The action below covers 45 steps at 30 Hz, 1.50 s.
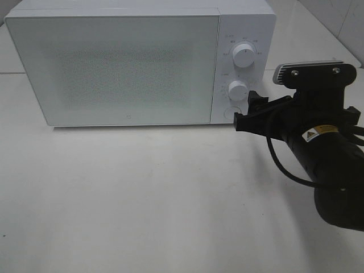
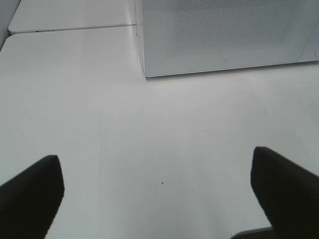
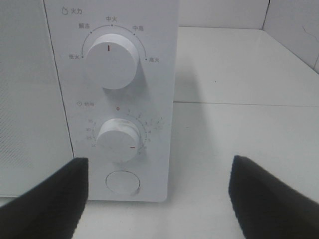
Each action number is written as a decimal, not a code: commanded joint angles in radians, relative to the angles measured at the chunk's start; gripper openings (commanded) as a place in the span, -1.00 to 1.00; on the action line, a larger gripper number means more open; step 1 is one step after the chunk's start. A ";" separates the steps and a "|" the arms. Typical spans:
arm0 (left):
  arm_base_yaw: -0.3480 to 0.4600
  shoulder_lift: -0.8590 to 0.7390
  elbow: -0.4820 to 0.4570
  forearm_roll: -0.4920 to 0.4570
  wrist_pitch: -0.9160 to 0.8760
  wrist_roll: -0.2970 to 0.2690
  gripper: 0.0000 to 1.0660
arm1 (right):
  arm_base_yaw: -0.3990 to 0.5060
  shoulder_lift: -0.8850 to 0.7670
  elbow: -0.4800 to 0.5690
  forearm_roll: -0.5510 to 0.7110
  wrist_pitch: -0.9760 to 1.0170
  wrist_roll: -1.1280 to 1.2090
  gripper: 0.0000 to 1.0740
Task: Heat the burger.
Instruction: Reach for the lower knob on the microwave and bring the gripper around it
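The left tool (image 2: 155, 159) hangs over a white desk (image 2: 149, 114), its two dark fingers (image 2: 30, 194) set wide apart, with bare desk surface showing between them. Beyond them stands a white microwave (image 2: 224, 35); only one lower front corner shows, with the dotted screen of its door (image 2: 234, 25). A seam (image 2: 75, 26) crosses the desk beside the microwave. A tiny dark speck (image 2: 162, 182) lies on the desk between the fingers.

I count one microwave (image 1: 114, 68), its two knobs (image 3: 112, 59) and one button (image 3: 123, 182) just ahead of my right claw (image 3: 159, 164).
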 commanded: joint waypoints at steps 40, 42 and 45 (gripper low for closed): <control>0.004 -0.023 0.004 -0.002 -0.009 0.001 0.81 | -0.063 0.386 -0.408 -0.012 -0.034 0.008 0.40; 0.004 -0.023 0.004 -0.002 -0.009 0.001 0.81 | -0.072 0.387 -0.411 -0.012 -0.035 0.008 0.40; 0.004 -0.023 0.004 -0.002 -0.009 0.001 0.81 | -0.080 0.387 -0.414 -0.012 -0.041 0.008 0.40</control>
